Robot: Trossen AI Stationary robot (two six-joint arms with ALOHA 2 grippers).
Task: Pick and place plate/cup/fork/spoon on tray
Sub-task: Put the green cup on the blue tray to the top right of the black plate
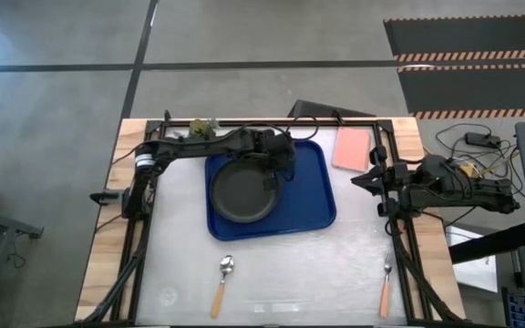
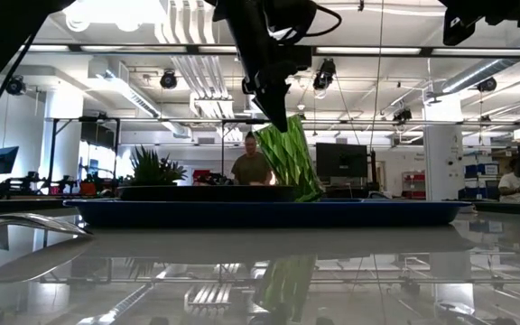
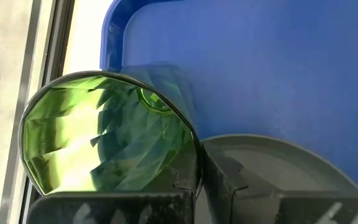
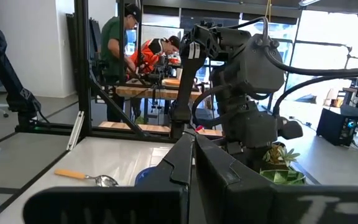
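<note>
The dark blue tray [image 1: 322, 196] lies at the table's middle with the black plate [image 1: 242, 191] on its left half. My left gripper [image 1: 276, 173] is over the tray beside the plate's right rim, shut on the green glass cup [image 2: 292, 158], which is tilted. The spoon [image 1: 223, 282] and the fork [image 1: 386, 287] lie flat on the table near its front edge. My right gripper [image 1: 358, 179] is shut and empty at the right of the tray, above the table. My left gripper pinches the cup's wall at its rim [image 3: 194, 163], one finger inside the mouth and one finger [image 3: 225, 180] outside. The fingers come from above, slanting down. The cup hangs tilted below them, its base [image 2: 310, 191] down at the tray's lip, which hides whether it touches.
A pink flat rectangle [image 1: 352, 148] lies at the back right beside the tray. A small green plant [image 1: 203, 128] stands at the back left. People work at benches in the room beyond the table [image 4: 120, 56].
</note>
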